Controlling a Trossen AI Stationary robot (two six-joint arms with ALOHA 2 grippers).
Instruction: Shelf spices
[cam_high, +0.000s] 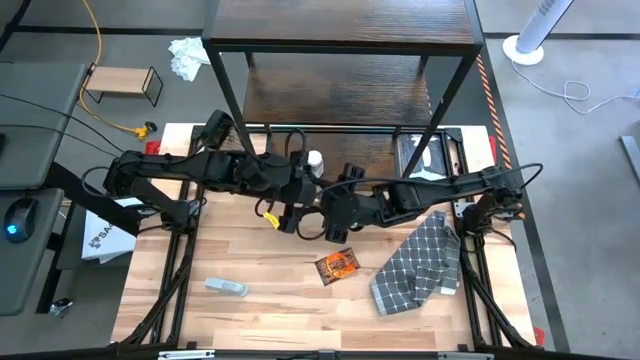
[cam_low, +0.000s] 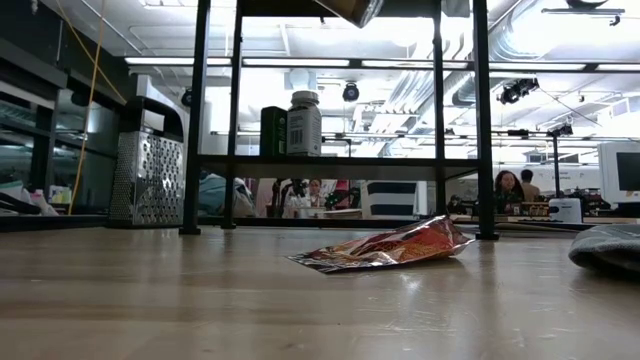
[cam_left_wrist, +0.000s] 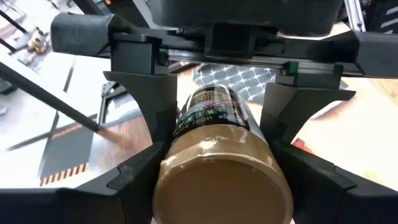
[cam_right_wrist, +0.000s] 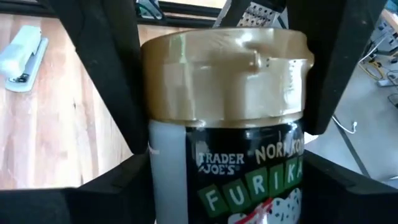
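Observation:
The tan-lidded brown jar (cam_left_wrist: 214, 118) hangs in mid-air between both grippers, over the middle of the table. My left gripper (cam_left_wrist: 221, 180) (cam_high: 295, 195) is shut on its lid. My right gripper (cam_right_wrist: 227, 186) (cam_high: 335, 205) is shut on its labelled body. Neither gripper shows in the low view. The white-capped jar (cam_low: 304, 122) and the dark jar (cam_low: 272, 130) stand on a board of the shelf (cam_low: 330, 165). The reddish-brown packet (cam_high: 337, 266) (cam_low: 385, 248) lies flat on the table. The slim amber bottle is not seen. My left gripper pinches the jar's tan lid (cam_left_wrist: 171, 177) between its two fingers. It comes at the lid end along the jar's length, from the table's left side. My right gripper pinches the jar's labelled body (cam_right_wrist: 165, 180) below the lid, its fingers (cam_right_wrist: 93, 193) lying across the jar, coming from the table's right side. The jar is lifted clear of the table.
A grey checked cloth (cam_high: 420, 265) lies right of the packet. A pale grey-blue stapler (cam_high: 226, 288) lies near the table's near-left. A metal box grater (cam_low: 148, 180) stands by the shelf's leg. A small light-wood stand (cam_high: 120, 82) sits off the table, far left.

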